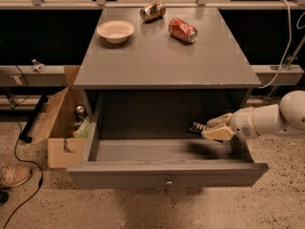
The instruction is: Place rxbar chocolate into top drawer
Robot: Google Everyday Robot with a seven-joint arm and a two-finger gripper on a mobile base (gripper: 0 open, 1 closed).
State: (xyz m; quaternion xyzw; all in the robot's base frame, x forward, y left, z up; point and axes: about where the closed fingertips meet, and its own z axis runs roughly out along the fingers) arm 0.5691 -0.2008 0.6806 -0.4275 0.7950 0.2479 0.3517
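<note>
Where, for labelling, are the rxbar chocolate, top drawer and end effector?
rxbar chocolate (196, 127): camera view, dark exposed end.
top drawer (124, 174): camera view, front panel.
end effector (208, 129): camera view, between fingertips, over drawer's right.

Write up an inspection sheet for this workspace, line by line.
Surface: grey table top, carrying a bowl and two cans.
Job's things: top drawer pulled open; rxbar chocolate held above its right side.
Clutter: pale bowl; red soda can and brownish-gold can, both on their sides.
Grippers: gripper shut on the bar, over the drawer's right side.
Cables: black cable on the floor at left; pale cable at right.
Surroundings: open cardboard box left of the drawer; shoe; speckled floor.
</note>
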